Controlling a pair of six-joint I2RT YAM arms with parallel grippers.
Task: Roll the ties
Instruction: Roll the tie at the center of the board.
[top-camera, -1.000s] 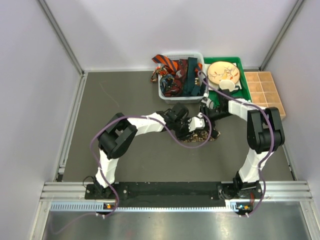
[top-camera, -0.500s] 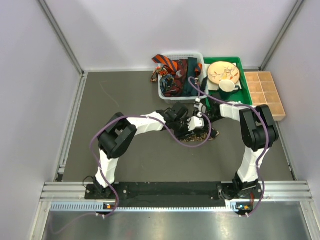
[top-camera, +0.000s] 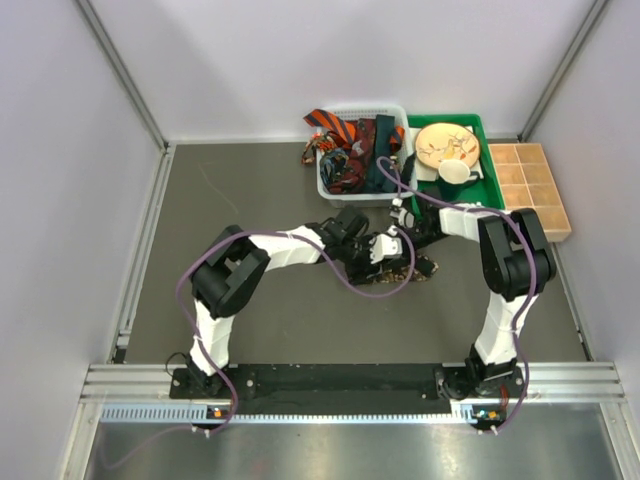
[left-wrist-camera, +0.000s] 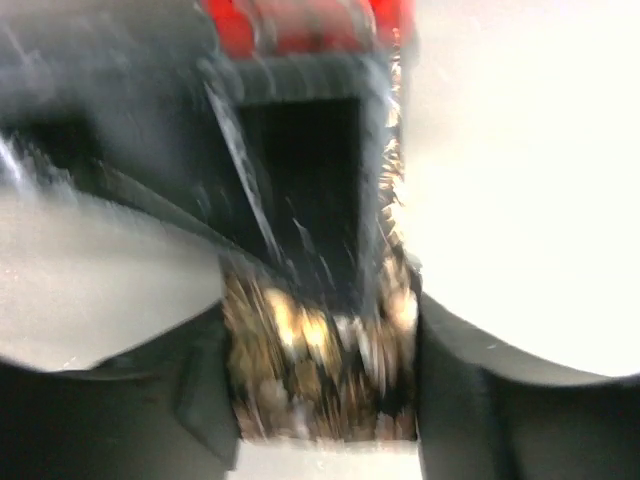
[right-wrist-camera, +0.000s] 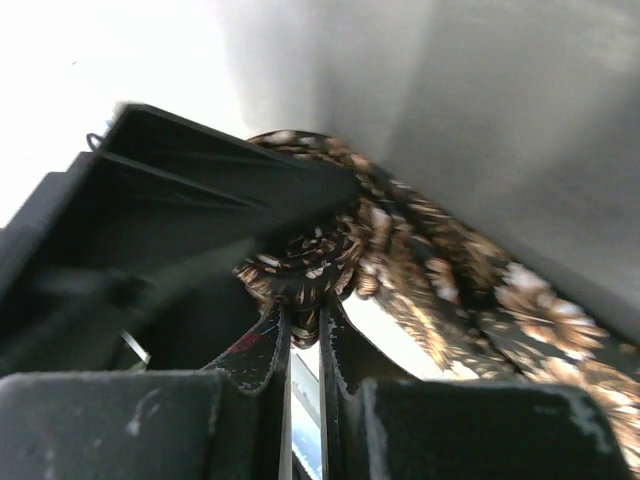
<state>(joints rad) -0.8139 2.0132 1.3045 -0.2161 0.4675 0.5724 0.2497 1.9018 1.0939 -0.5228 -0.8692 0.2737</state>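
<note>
The brown-black speckled tie lies partly rolled on the dark table in front of the basket. My left gripper is open around it; in the left wrist view the tie fills the gap between the black fingers. My right gripper meets it from the right, jaws almost closed and pinching the rolled end, with the loose tail trailing right. The orange-black striped tie, dark red tie and dark teal tie lie in the white basket.
A green tray right of the basket holds a round bowl and a green mug. A wooden compartment box stands at the far right. Walls close in the left, back and right sides.
My right gripper has moved down a little at the speckled tie, meeting the left gripper. The left gripper has shifted slightly with the tie.
</note>
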